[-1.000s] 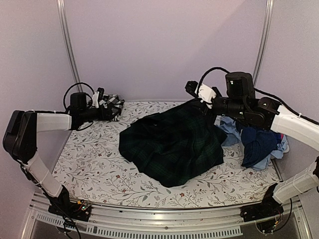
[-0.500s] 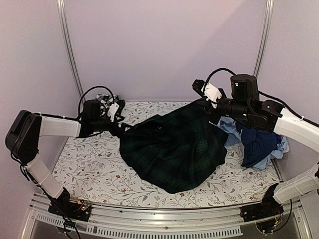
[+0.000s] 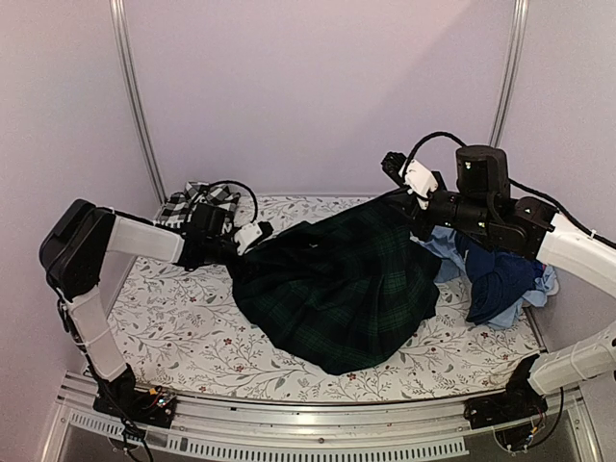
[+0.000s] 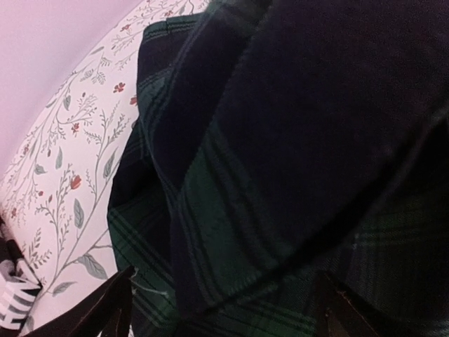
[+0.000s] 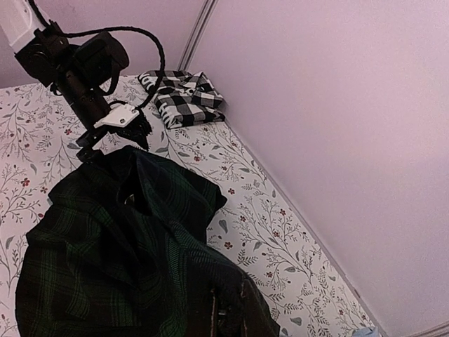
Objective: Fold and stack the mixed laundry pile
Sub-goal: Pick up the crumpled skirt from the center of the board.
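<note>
I see a lab test booth: plain lilac walls (image 3: 318,87) and aluminium posts (image 3: 135,96) behind the floral table covering (image 3: 183,327).

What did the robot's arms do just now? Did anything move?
The left fingers swung right from the far corner to the plaid garment, open at its edge. The right fingers kept pinching its far corner. The checked shirt and blue pile stayed put.
</note>
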